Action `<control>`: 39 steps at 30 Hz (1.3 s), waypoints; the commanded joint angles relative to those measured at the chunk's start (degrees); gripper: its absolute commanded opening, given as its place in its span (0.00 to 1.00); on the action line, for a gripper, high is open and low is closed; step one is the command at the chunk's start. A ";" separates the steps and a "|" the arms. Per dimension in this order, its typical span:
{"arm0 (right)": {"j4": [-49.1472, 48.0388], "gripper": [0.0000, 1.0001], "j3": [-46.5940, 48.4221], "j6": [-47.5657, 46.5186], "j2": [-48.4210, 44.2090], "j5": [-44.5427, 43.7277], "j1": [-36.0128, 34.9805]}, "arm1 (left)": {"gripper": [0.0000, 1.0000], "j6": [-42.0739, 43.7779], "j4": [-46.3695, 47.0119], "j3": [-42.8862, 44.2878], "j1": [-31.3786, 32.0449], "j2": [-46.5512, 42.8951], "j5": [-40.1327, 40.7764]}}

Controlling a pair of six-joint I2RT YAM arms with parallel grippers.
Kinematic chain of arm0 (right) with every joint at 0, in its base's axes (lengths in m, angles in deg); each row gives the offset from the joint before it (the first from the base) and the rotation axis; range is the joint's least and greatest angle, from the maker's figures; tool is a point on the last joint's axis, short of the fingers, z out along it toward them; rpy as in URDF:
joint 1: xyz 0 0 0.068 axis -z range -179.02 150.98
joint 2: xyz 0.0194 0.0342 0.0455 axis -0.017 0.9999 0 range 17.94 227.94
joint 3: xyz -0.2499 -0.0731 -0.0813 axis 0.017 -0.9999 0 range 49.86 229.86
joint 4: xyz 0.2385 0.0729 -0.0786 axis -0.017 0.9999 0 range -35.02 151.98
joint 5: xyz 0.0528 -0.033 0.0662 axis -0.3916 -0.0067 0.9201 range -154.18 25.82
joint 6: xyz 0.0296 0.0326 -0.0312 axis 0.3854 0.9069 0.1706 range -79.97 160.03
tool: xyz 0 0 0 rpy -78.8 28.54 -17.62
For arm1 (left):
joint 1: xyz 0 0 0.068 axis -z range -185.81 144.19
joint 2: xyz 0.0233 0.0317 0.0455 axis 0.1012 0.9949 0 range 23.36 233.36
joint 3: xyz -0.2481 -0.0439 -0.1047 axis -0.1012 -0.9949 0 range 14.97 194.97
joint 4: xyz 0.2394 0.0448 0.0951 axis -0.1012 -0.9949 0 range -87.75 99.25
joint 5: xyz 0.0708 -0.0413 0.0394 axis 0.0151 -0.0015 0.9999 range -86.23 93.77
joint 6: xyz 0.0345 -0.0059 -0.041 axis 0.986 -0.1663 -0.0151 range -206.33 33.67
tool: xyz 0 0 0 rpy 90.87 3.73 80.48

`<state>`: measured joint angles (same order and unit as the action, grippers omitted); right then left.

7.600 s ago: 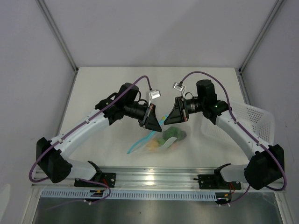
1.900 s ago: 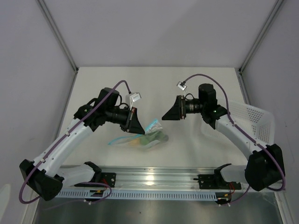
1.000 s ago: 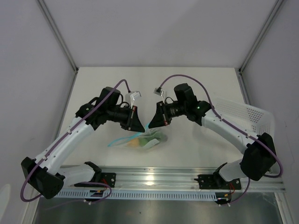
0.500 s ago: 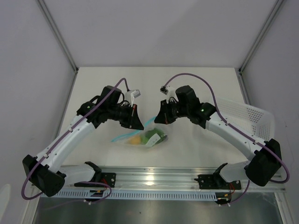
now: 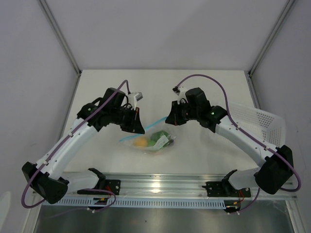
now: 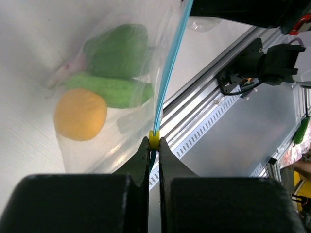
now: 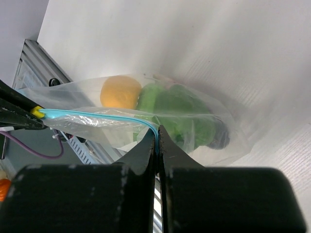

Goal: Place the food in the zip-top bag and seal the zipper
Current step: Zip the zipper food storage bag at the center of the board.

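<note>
The clear zip-top bag (image 5: 151, 141) hangs between both grippers just above the table, with the food inside: a yellow-orange piece (image 6: 80, 114), green pieces (image 6: 116, 51) and a pinkish bit (image 6: 65, 73). The same pieces show in the right wrist view, orange (image 7: 120, 91) and green (image 7: 177, 116). The light-blue zipper (image 6: 170, 63) runs taut from gripper to gripper. My left gripper (image 6: 153, 141) is shut on the zipper at its small yellow slider (image 6: 154, 139). My right gripper (image 7: 157, 133) is shut on the zipper's other end (image 7: 97, 115).
A white perforated basket (image 5: 262, 121) stands at the table's right edge. The aluminium rail (image 5: 160, 184) runs along the near edge, and a grey wall frame encloses the table.
Both grippers have drawn slightly apart. The bag's zipper now stretches straight between them. The right gripper, open and apart 1.9 s ago, now grips the zipper.
</note>
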<state>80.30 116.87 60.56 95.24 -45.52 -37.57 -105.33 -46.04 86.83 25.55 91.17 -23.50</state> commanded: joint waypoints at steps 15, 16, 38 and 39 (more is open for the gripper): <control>-0.01 0.00 0.50 0.03 0.66 -4.51 2.25 | 0.03 -9.12 -19.59 0.22 -0.33 -9.10 16.89; -0.01 0.00 0.50 0.03 0.75 -4.33 2.25 | 0.03 -9.47 -19.94 0.13 -0.33 -9.27 17.42; -1.86 0.00 3.39 -0.32 6.02 2.26 -0.04 | 0.20 -11.93 -22.15 -1.10 -0.33 -15.16 17.33; -1.77 0.00 4.62 -0.58 6.72 2.87 -0.04 | 0.26 -11.76 -21.10 -1.19 -0.33 -15.51 18.03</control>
<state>79.18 117.72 60.93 100.12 -42.84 -37.92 -117.27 -64.88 86.20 25.55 77.92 -6.36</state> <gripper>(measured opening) 0.006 0.219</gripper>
